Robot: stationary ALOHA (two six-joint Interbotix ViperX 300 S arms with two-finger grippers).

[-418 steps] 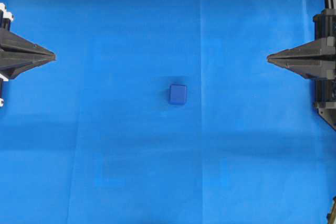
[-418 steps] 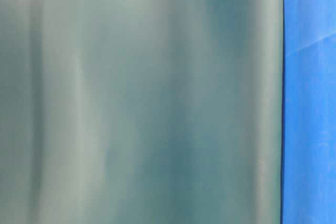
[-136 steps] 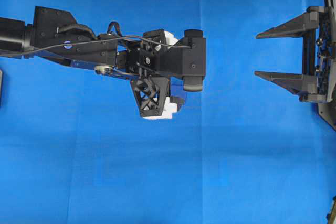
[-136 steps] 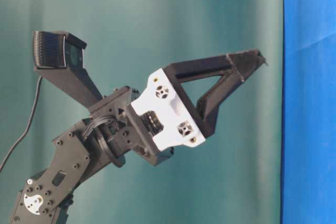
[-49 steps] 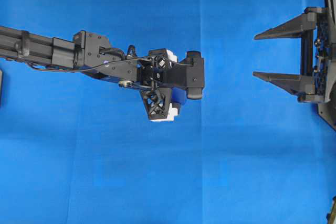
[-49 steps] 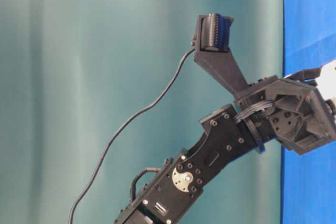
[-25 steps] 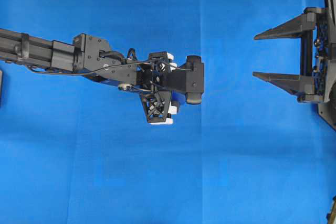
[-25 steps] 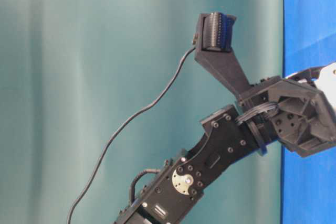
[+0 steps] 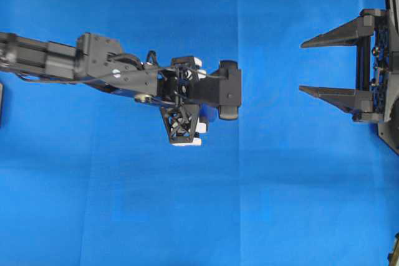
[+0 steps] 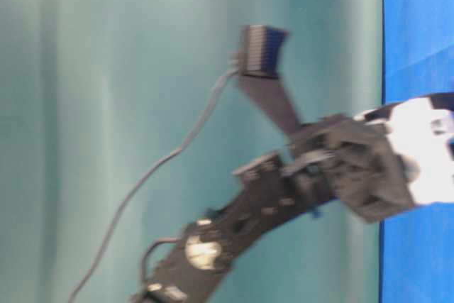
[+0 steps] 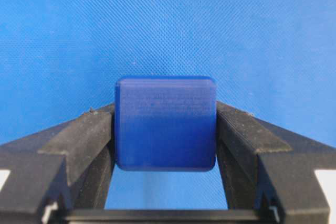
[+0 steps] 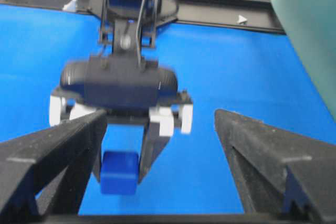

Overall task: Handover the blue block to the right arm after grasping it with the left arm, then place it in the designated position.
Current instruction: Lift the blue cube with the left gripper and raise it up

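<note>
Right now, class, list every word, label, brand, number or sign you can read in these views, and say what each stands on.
None can be read.
The blue block, held in the left tool, has plain faces.
The blue cloth carries no print.
The open right tool shows no legible marking.
The white arrow-like mark on the far black rail is a shape, not text.

The blue block (image 11: 165, 123) is dark navy against a brighter blue cloth (image 9: 280, 204) with a fine woven texture. The left gripper (image 12: 122, 169) is black with white mounts at its finger bases; the right gripper (image 9: 302, 66) is all black. A teal backdrop (image 10: 106, 69) fills the table-level view.
</note>
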